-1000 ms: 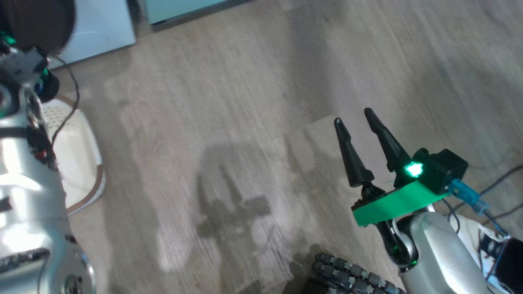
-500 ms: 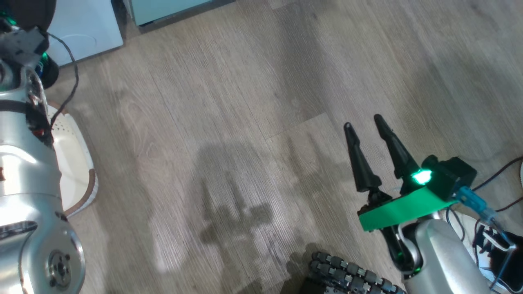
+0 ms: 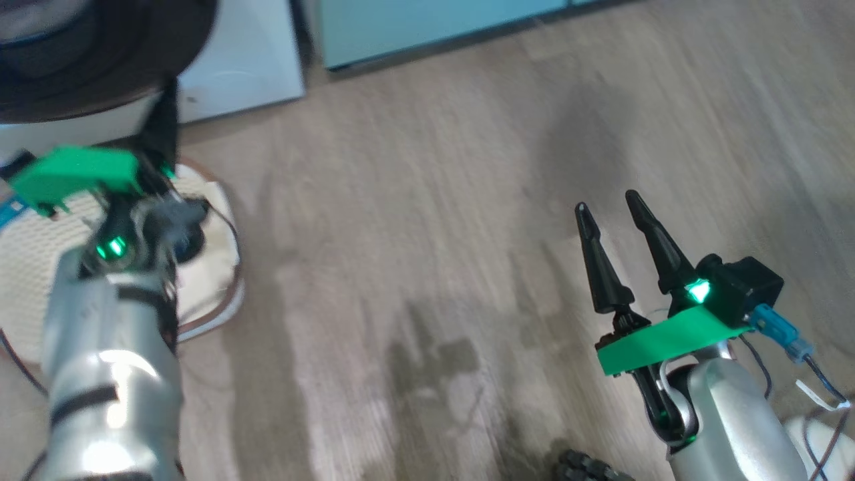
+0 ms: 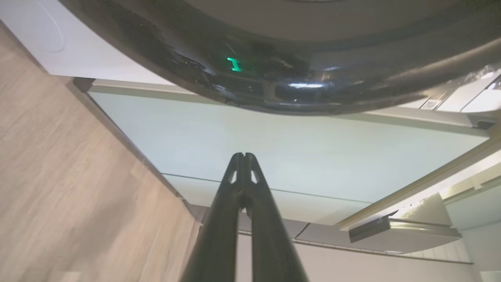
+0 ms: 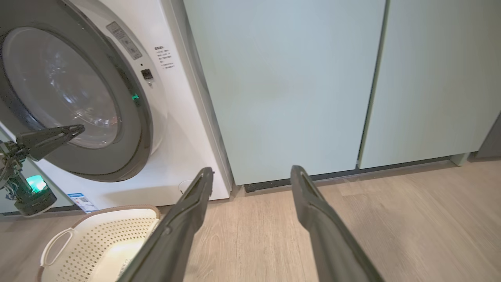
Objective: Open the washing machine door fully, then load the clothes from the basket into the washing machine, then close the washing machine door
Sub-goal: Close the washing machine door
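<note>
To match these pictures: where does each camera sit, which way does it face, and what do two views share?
Head view: on the head, looking down at the floor; shows left forearm and open right gripper.
Left wrist view: on that wrist, looking along the shut left gripper at the washing machine door.
Right wrist view: on that wrist, facing washing machine and cabinets past its own fingers.
Shared: head and right wrist views both show the basket.

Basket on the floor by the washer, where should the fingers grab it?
Probably the white loop handle on the basket's end, coming down from above: it stands clear of the brown rim, leaving a gap to close through.
</note>
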Robot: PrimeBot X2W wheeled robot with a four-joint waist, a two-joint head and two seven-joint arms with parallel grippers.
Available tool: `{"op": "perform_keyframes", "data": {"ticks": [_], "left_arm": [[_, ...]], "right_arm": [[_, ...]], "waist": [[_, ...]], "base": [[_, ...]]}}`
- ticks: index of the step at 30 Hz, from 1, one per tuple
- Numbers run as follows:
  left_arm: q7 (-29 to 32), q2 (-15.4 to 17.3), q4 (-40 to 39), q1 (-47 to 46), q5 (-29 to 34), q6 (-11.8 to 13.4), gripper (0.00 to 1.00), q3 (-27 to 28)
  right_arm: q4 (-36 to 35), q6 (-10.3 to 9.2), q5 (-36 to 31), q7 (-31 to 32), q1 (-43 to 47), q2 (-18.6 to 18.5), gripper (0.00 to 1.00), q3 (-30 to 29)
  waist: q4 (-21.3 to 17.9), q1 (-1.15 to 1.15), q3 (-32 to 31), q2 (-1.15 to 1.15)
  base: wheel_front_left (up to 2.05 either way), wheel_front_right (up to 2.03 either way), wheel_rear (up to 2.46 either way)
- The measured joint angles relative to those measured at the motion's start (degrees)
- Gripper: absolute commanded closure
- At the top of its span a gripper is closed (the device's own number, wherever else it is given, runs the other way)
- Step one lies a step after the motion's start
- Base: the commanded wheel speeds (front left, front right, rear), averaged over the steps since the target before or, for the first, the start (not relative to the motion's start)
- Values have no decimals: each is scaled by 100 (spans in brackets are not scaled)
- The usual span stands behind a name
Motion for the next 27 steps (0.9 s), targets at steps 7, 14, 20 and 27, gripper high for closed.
{"op": "perform_keyframes", "data": {"ticks": [7,14,20,27], "left_arm": [[289,-30,-1063,1456,708,-1,100,-1135],[29,726,-2037,2708,2351,-43,100,-2951],[-723,1402,-2208,3114,3409,-43,100,-3868],[-2454,1411,-2007,3189,4515,263,100,-3873]], "right_arm": [[130,0,-202,0,34,-1,0,-130],[194,0,-313,0,208,-1,0,-260],[249,0,-364,0,465,-1,0,-316],[259,0,-413,0,570,-1,0,-319]], "waist": [[708,0,-422,0],[1363,0,-917,0],[1843,0,-1323,0],[2211,0,-1620,0]], "base": [[0,0,0],[0,0,0],[0,0,0],[0,0,0]]}}
